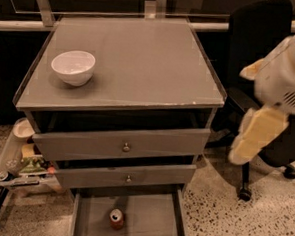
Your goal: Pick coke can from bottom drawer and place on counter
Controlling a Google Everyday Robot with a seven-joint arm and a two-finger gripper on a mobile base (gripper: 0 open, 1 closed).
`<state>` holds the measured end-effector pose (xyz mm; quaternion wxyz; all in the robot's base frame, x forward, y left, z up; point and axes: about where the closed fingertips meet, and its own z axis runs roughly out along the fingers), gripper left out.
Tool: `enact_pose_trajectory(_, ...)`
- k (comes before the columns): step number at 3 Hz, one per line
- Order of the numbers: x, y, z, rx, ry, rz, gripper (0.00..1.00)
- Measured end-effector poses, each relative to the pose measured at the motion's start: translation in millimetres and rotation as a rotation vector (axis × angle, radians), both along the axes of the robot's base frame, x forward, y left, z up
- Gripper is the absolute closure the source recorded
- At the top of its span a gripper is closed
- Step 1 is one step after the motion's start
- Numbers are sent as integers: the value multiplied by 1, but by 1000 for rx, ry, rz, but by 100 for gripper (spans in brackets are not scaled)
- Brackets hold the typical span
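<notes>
The coke can (116,219) stands upright on the floor of the open bottom drawer (151,218), near its middle, silver top up. The counter (141,59) is the grey top of the cabinet, with a white bowl (73,67) at its left. My gripper (256,136) hangs at the right of the view, cream-coloured under the white arm (290,73). It is beside the cabinet's right side above the height of the counter, well above and to the right of the can, and it holds nothing that I can see.
Two upper drawers with round knobs (126,148) stick out slightly above the bottom drawer. A black office chair (257,41) stands right of the cabinet, behind my arm. A cart with clutter (19,162) stands at the left. The floor is speckled.
</notes>
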<state>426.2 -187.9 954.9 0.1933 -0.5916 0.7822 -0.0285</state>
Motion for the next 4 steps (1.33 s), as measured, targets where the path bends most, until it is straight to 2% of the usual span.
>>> enact_pose_trajectory(1, -10, 37, -66, 110, 37, 8, 0)
enact_pose_trajectory(2, -17, 68, -164, 158, 146, 21, 0)
enact_pose_trajectory(3, -38, 65, -199, 143, 209, 19, 0)
enact_pose_trajectory(4, -38, 65, -199, 142, 209, 19, 0)
